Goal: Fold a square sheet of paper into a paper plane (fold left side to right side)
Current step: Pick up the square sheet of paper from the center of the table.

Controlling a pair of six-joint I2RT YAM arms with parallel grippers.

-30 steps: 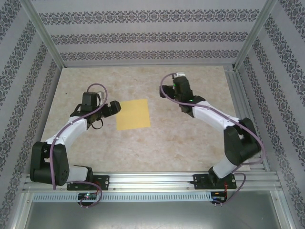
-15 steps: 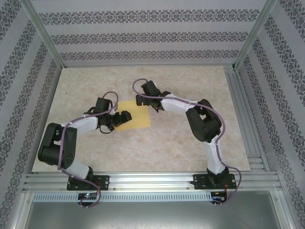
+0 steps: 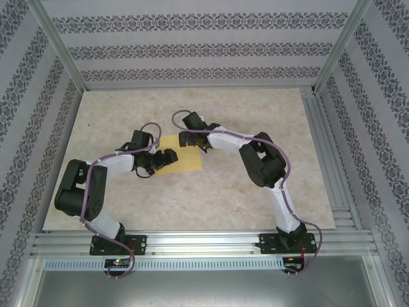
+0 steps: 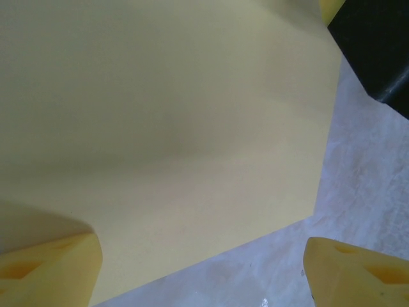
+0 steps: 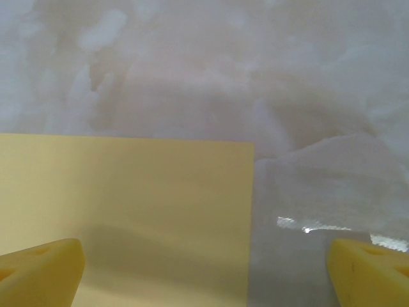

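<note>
The square sheet of paper (image 3: 184,160) lies flat on the table, plain yellow-orange, unfolded. My left gripper (image 3: 166,157) hangs low over its left edge, jaws open. In the left wrist view the paper (image 4: 166,115) covers most of the frame, and my left gripper (image 4: 204,278) straddles its near edge with one yellow fingertip (image 4: 48,272) over the paper and the other over bare table. My right gripper (image 3: 192,137) is at the sheet's far edge, open. In the right wrist view a corner of the paper (image 5: 128,211) lies between the spread fingertips (image 5: 367,275) of my right gripper (image 5: 204,275).
The marble-patterned table (image 3: 255,192) is bounded by patterned walls and an aluminium frame (image 3: 192,242) along the near edge. The dark body of the right gripper (image 4: 377,45) shows at the top right of the left wrist view.
Both arms swung inward to the paper. The right arm came from the back right to the sheet's far edge; the left gripper moved right onto the left edge and narrowed slightly.
</note>
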